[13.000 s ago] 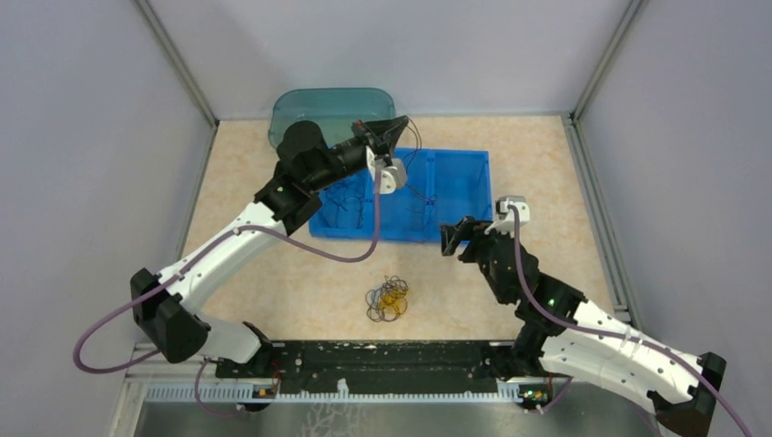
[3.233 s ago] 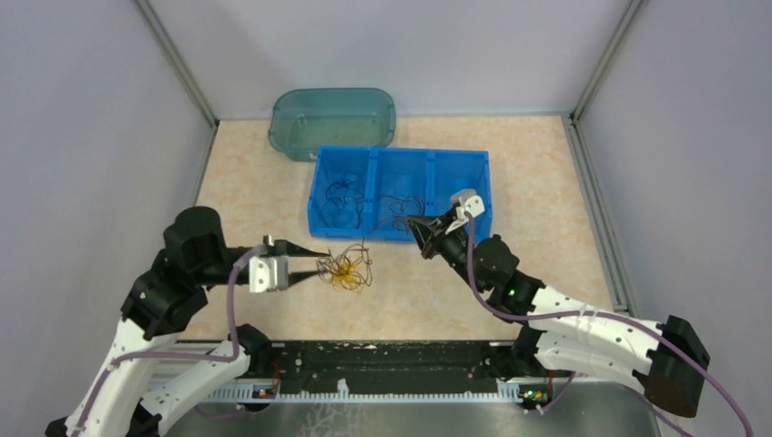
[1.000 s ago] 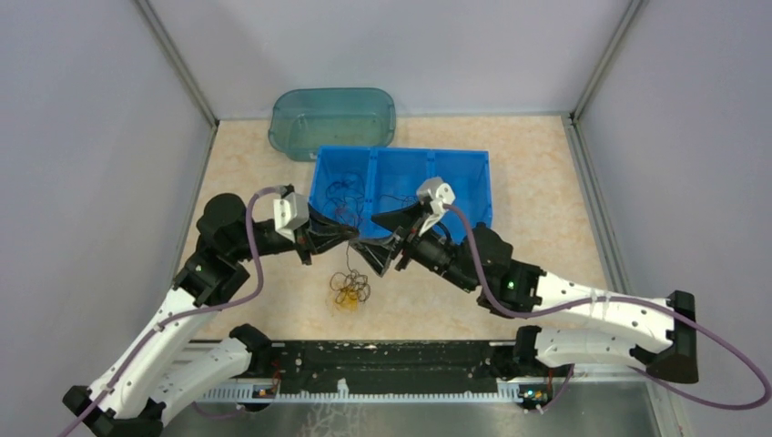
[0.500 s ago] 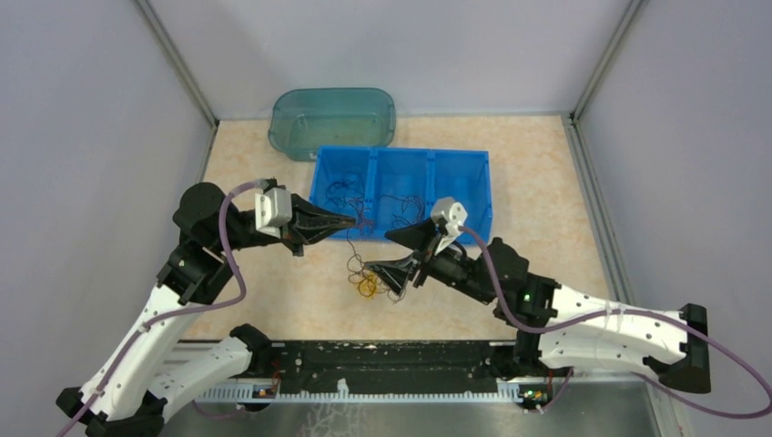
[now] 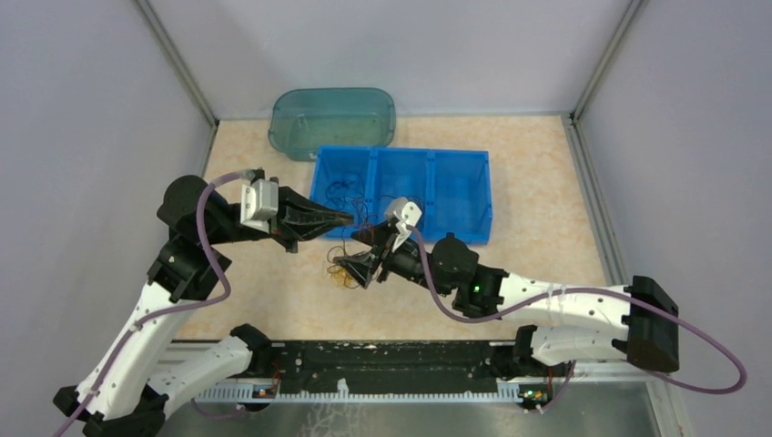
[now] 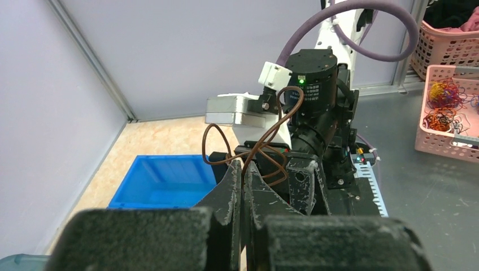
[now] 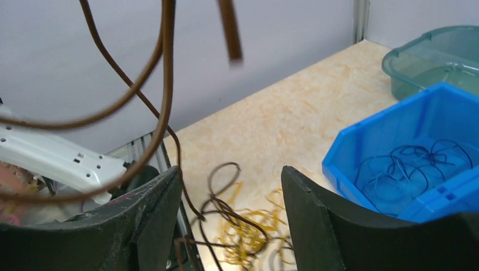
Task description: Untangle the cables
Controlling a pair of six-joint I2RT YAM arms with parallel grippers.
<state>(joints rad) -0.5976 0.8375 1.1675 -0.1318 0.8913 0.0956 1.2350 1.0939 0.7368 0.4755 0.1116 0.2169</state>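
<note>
A clump of thin yellow and dark cables (image 5: 340,277) lies on the table in front of the blue bin (image 5: 460,193). My right gripper (image 5: 350,260) is high over the clump and open; in the right wrist view the clump (image 7: 248,231) sits between its spread fingers (image 7: 152,220) without touching them. My left gripper (image 5: 344,218) is raised just above and left, shut on a brown cable (image 6: 271,141) that loops past its tips (image 6: 244,165) and trails down (image 7: 165,84) to the clump. More dark cables (image 5: 344,195) lie in the bin's compartments.
A teal translucent tub (image 5: 332,118) stands behind the bin at the back left. Grey walls enclose the table on three sides. The black rail (image 5: 382,360) with the arm bases runs along the near edge.
My right gripper has swung left and up from beside the bin to above the clump on the table. The left gripper has drawn back a little to the left, still holding the brown cable up.
</note>
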